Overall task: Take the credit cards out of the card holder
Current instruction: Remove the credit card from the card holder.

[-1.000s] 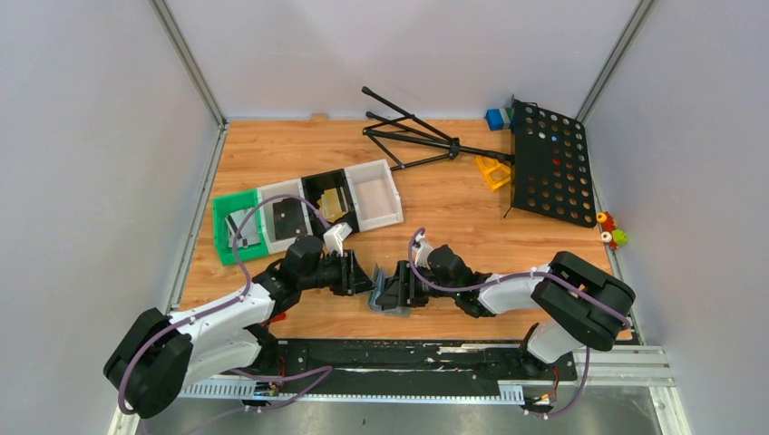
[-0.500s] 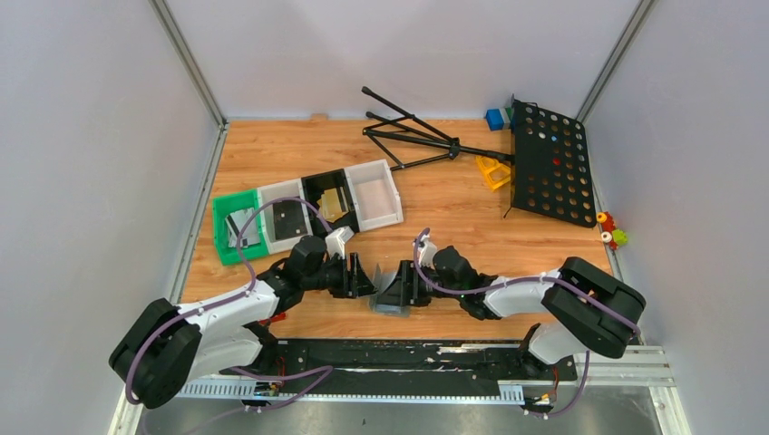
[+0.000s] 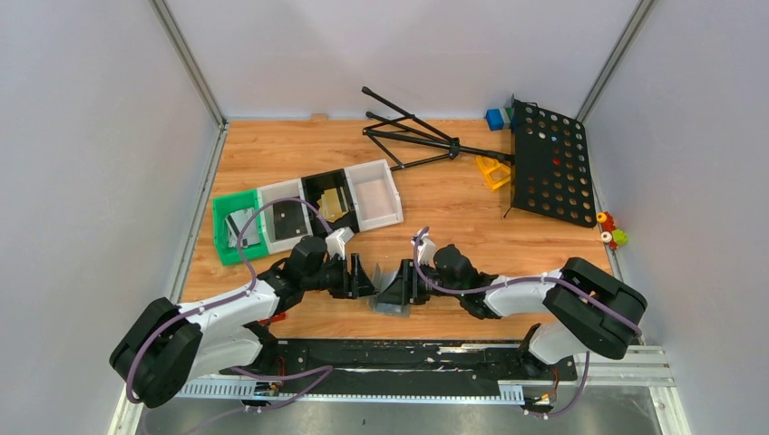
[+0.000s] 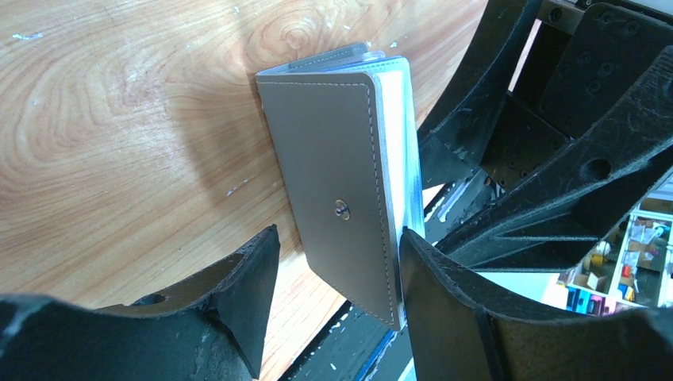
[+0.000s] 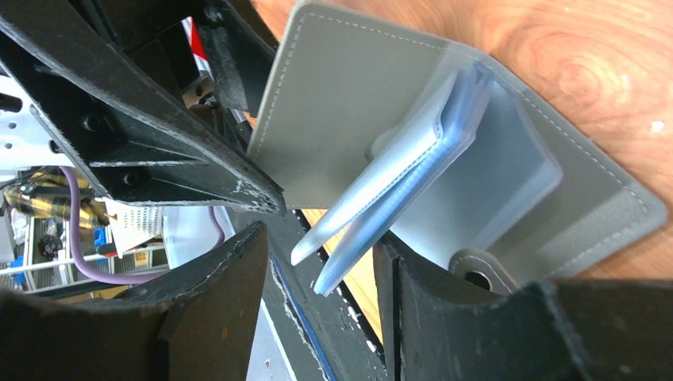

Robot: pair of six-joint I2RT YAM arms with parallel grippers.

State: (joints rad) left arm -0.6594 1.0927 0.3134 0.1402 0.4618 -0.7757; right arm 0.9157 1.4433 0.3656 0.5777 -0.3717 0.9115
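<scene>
Card holder [image 4: 329, 175] half-open on table [image 4: 119, 119] between left gripper [image 4: 337, 242] and right gripper [image 5: 317, 242], both agape, gripping nothing; light, floppy, sleeves [image 5: 397, 167] slick, so pin the stiffer grey cover and pull cards by an edge, though none clearly visible.

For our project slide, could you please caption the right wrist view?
Grey card holder opened on the wooden table, its clear sleeves standing up between the open jaws.

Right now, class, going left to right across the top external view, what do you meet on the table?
Green tray, left gripper, grey card holder, black perforated board, small coloured toys.
</scene>
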